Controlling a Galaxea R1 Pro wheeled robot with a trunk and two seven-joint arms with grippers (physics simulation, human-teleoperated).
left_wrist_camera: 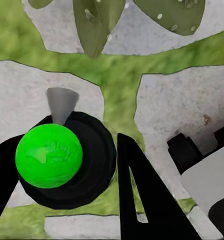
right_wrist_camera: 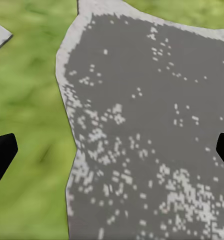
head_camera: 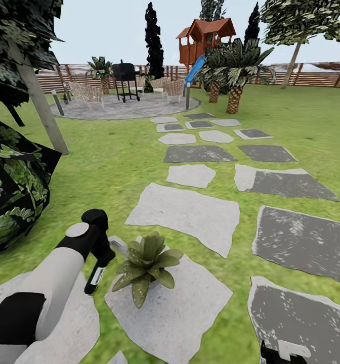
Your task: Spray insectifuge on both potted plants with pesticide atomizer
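Note:
One potted plant (head_camera: 145,263), a low rosette of pointed light-green leaves, stands on a pale stone slab (head_camera: 180,308) in the garden lawn (head_camera: 114,167). My left gripper (head_camera: 96,270) hangs just left of it, shut on the pesticide atomizer (head_camera: 95,278), whose white label shows below the black fingers; its grey nozzle (head_camera: 117,246) points toward the plant. From the left wrist, the atomizer (left_wrist_camera: 49,156) appears as a green round top in a black ring between the fingers (left_wrist_camera: 139,200), with the plant's leaves (left_wrist_camera: 94,22) beyond. My right gripper (head_camera: 279,354) is open over a dark slab (right_wrist_camera: 142,125).
A big dark leafy bush (head_camera: 13,197) and a tree trunk (head_camera: 38,101) stand at the left. Stepping slabs (head_camera: 200,154) lead to a round paved patio (head_camera: 119,107) with a grill (head_camera: 124,80). Palms (head_camera: 234,76), a playhouse (head_camera: 205,40) and a slatted fence (head_camera: 311,76) lie behind.

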